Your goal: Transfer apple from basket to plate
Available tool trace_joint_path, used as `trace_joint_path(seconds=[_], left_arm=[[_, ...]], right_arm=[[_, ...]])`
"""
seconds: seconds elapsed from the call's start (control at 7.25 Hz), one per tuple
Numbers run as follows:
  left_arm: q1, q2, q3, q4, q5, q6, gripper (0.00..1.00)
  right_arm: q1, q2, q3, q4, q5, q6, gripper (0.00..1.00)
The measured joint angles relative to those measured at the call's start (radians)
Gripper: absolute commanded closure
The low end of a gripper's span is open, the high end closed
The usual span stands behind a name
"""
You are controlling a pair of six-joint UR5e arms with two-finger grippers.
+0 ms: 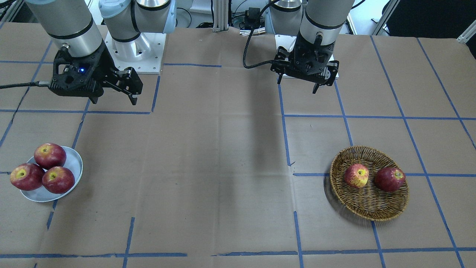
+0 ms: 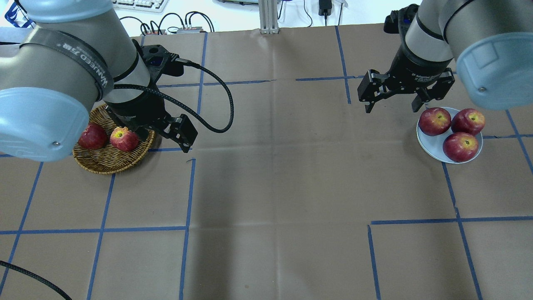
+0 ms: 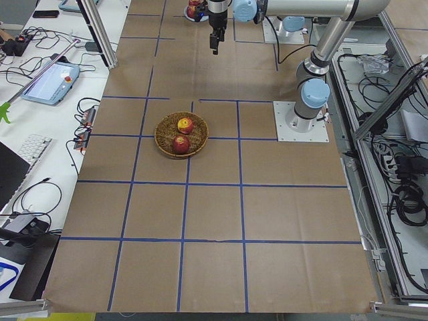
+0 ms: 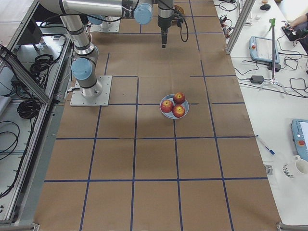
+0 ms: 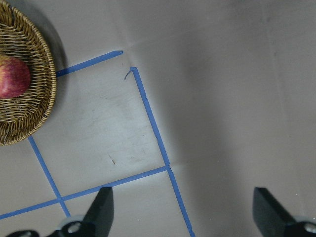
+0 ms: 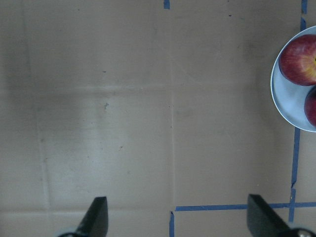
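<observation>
Over on the left, the apple (image 2: 124, 139) is sitting in the basket (image 2: 104, 164) beside a darker apple (image 2: 92, 136). The left gripper (image 1: 297, 85) is hovering nearby, jaws spread wide. The right gripper (image 2: 391, 107) is hanging wide-jawed near the plate (image 2: 433, 143), which is carrying three dark apples (image 2: 460, 146).

Bare table (image 1: 223, 167) between basket (image 1: 366, 205) and plate (image 1: 74, 162)

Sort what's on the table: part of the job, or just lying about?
Job: paler streaked apple, basket, plate, left gripper (open).
Lying about: dark apple in basket; three dark apples on plate.
</observation>
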Motion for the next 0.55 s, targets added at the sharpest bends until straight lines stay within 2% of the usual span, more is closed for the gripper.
trace_joint_path(seconds=[0.55], left_arm=[[0.005,-0.008,0.0,0.004,0.004,0.003,0.01]], right_arm=[[0.001,0.0,0.0,0.0,0.0,0.0,0.0]])
